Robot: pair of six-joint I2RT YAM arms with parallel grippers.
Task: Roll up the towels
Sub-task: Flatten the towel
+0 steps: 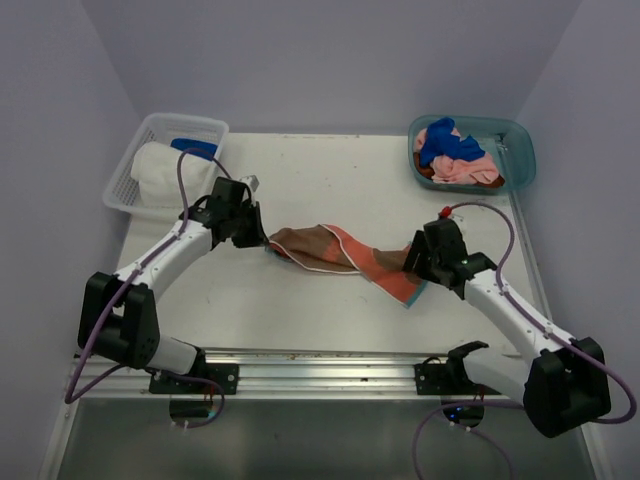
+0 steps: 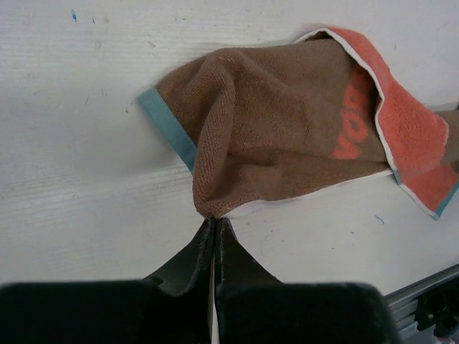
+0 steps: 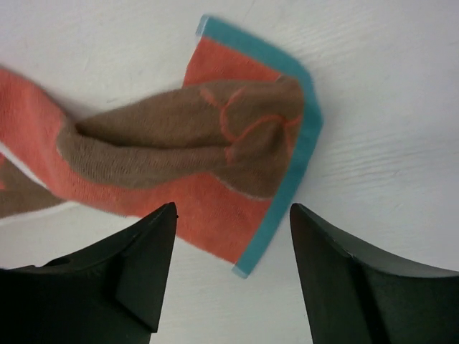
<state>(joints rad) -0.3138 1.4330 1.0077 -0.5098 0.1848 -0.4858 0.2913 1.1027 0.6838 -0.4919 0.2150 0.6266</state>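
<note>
Both arms reach forward and inward over the table (image 1: 300,320). The left gripper (image 2: 214,221) pinches the brown-and-orange towel (image 1: 335,255) by its left end; the right gripper (image 3: 231,213) hangs spread above the other end, seemingly not touching. Farther back, a teal tub (image 1: 522,160) holds more towels (image 1: 455,155)

Unreadable orange lettering (image 2: 353,118) on towel (image 2: 272,122)
</note>
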